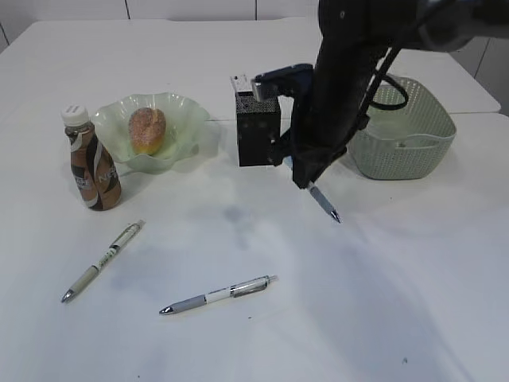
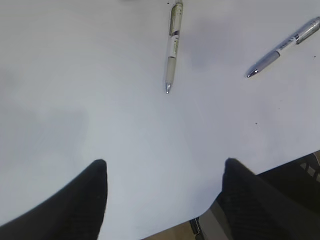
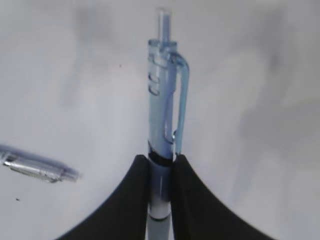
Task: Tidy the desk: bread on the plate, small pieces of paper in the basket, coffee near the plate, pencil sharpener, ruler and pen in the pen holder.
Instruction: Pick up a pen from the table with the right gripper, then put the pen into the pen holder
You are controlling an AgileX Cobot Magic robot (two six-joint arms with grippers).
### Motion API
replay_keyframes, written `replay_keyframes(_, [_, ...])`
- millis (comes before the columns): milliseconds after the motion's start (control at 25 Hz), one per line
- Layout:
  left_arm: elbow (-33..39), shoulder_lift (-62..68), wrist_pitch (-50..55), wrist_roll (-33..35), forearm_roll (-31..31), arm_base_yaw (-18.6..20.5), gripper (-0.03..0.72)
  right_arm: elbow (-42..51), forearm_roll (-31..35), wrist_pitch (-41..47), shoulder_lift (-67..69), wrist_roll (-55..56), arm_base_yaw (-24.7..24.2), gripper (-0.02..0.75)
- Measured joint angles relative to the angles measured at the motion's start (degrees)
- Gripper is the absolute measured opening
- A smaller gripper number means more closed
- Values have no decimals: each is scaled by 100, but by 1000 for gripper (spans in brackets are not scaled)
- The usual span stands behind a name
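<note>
My right gripper (image 1: 306, 177) is shut on a blue clear pen (image 3: 162, 115), which hangs tip-down (image 1: 326, 204) above the table just right of the black pen holder (image 1: 256, 131). Two more pens lie on the table, a pale one (image 1: 103, 260) at the left and a silver one (image 1: 219, 294) in front. The bread (image 1: 148, 130) sits in the green plate (image 1: 179, 119), with the coffee bottle (image 1: 91, 159) upright beside it. My left gripper (image 2: 165, 170) is open over the table's near edge, below both pens (image 2: 172, 47) (image 2: 282, 47). Paper pieces and pencil sharpener are hidden from view.
The pale green basket (image 1: 406, 131) stands at the back right, partly behind my right arm. A white object (image 1: 239, 83) sticks out of the pen holder. The table's rounded front corner (image 2: 210, 207) lies between the left fingers.
</note>
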Motion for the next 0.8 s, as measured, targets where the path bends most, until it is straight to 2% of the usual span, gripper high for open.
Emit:
replay_keyframes(160, [0,0,-10,0,-20,0,503,29,-27,-363,-224,96,0,104])
replay_keyframes(200, [0,0,-10,0,-20,0,503,218,-104,-848,-457,119,0,104])
replay_keyframes(400, [0,0,-104,0,-33,0,502,922,-212,-2211,-770,127,0,104])
replay_keyframes(440, [0,0,-133,0,-36,0,501,922,-212,-2211,-770,127,0,104])
replay_keyframes(480, [0,0,-166,0,-48,0,501,1191,-251,-2761,-809,127,0,104])
replay_keyframes(520, [0,0,-182,0,-62,0,499,1213,-251,-2761,-809,127,0,104])
replay_keyframes(640, [0,0,-255,0,-62,0,499,1742,-287,-4068,-819,127,0,104])
replay_keyframes(800, [0,0,-325,0,-62,0,498,2012,-325,-5234,-819,127,0,104])
